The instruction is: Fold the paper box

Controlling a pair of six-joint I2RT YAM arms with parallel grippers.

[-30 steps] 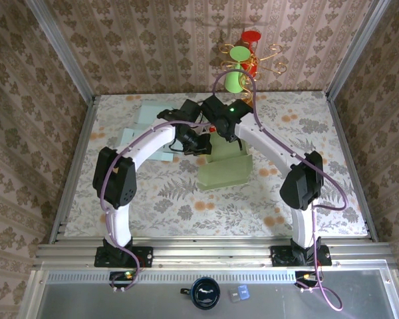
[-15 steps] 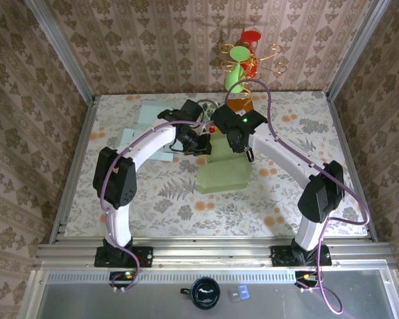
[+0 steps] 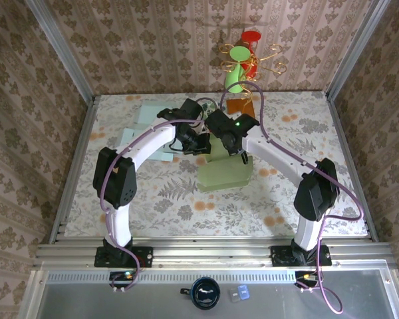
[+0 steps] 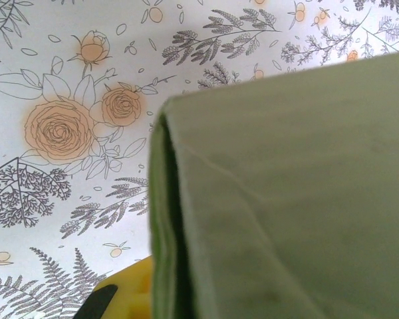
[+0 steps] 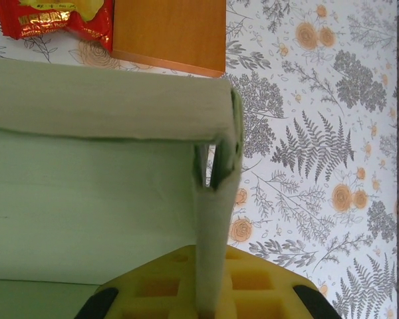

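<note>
My left claw (image 3: 197, 142) stays clamped on the back left corner of the box (image 3: 226, 174), as it was a second ago. The box has barely shifted and sits mid-table (image 3: 153, 199). My right claw (image 3: 243, 155), apart a moment ago, is now pinched shut on the right wall.

My left wrist camera shows a doubled, creased green edge beside a yellow pad (image 4: 130, 296). My right wrist camera shows the thin wall upright between its pads, with an orange block (image 5: 169, 30) and red wrapper (image 5: 53, 14) beyond.

The box is pale green card, with walls standing at back and right.
</note>
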